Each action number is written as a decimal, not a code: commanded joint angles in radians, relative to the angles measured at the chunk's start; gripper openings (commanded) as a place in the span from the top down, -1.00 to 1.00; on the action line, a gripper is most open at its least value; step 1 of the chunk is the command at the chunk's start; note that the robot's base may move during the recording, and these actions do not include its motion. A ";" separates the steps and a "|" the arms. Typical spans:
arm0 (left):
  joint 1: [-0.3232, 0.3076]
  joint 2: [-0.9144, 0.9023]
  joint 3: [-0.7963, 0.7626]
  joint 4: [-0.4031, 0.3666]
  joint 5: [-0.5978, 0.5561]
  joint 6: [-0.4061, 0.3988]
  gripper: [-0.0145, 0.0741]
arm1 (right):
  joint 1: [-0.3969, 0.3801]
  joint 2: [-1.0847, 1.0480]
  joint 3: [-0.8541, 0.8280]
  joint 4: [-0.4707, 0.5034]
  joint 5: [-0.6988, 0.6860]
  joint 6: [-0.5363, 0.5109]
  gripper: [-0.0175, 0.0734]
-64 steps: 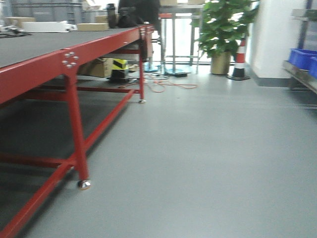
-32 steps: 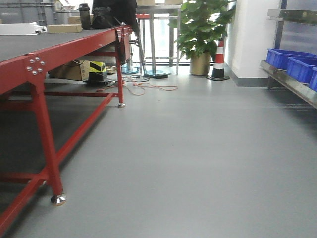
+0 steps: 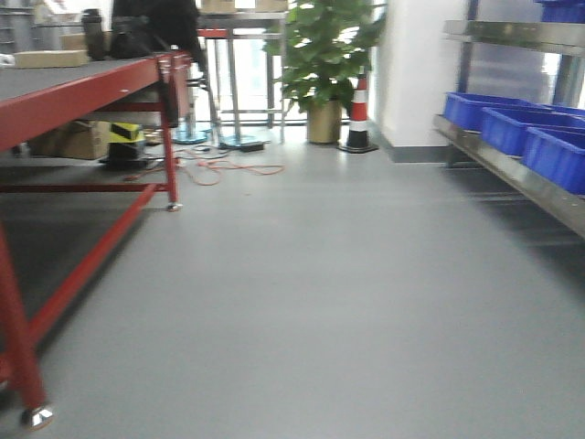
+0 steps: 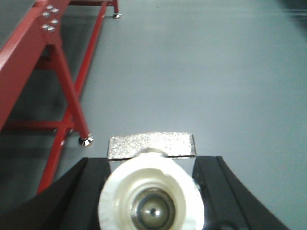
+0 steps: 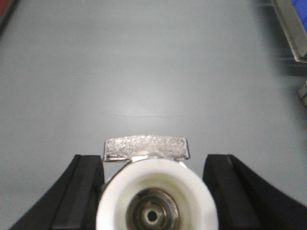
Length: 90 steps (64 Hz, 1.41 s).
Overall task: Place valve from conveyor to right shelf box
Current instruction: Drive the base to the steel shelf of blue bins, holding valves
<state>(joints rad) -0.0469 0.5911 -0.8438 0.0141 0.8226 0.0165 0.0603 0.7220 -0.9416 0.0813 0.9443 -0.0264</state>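
1. Since half a second ago the front view has swung to the right: the conveyor [image 3: 87, 84] has slid to the left edge of the frame, and the shelf [image 3: 512, 171] on the right shows more of its length. The conveyor's dark belt sits on a red frame, with one castor [image 3: 38, 418] in the lower left corner. Three blue boxes [image 3: 558, 157] stand in a row on the shelf. At the top centre are a potted plant [image 3: 320, 46] and, just right of it, a striped traffic cone [image 3: 359, 114]. Orange cables [image 3: 224, 169] lie on the grey floor [image 3: 320, 302] past the conveyor's far leg. The picture is slightly blurred.

2. In the left wrist view, the left gripper [image 4: 153, 160] fills the bottom of the frame. Its black jaws are open and empty, either side of its own white round body with a silver metal block on top. The gripper hangs above bare floor. The conveyor's red frame runs down the upper left, with a castor just left of the gripper.

3. In the right wrist view, the right gripper [image 5: 152, 157] sits at the bottom centre. Its jaws are open and empty, also above the floor. A corner of the shelf shows at the upper right, well apart from it.
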 commanded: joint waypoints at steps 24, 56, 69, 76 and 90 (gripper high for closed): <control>0.003 -0.010 -0.006 -0.006 -0.055 0.001 0.92 | -0.006 -0.011 -0.006 -0.003 -0.062 0.000 0.97; 0.003 -0.010 -0.006 -0.006 -0.055 0.001 0.92 | -0.006 -0.011 -0.006 -0.003 -0.062 0.000 0.97; 0.003 -0.010 -0.006 -0.006 -0.055 0.001 0.92 | -0.006 -0.011 -0.006 -0.003 -0.062 0.000 0.97; 0.003 -0.010 -0.006 -0.006 -0.055 0.001 0.92 | -0.006 -0.011 -0.006 -0.003 -0.062 0.000 0.97; 0.003 -0.010 -0.006 -0.006 -0.055 0.001 0.92 | -0.006 -0.011 -0.006 -0.003 -0.062 0.000 0.97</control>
<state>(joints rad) -0.0469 0.5911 -0.8438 0.0141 0.8226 0.0165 0.0603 0.7220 -0.9416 0.0826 0.9443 -0.0264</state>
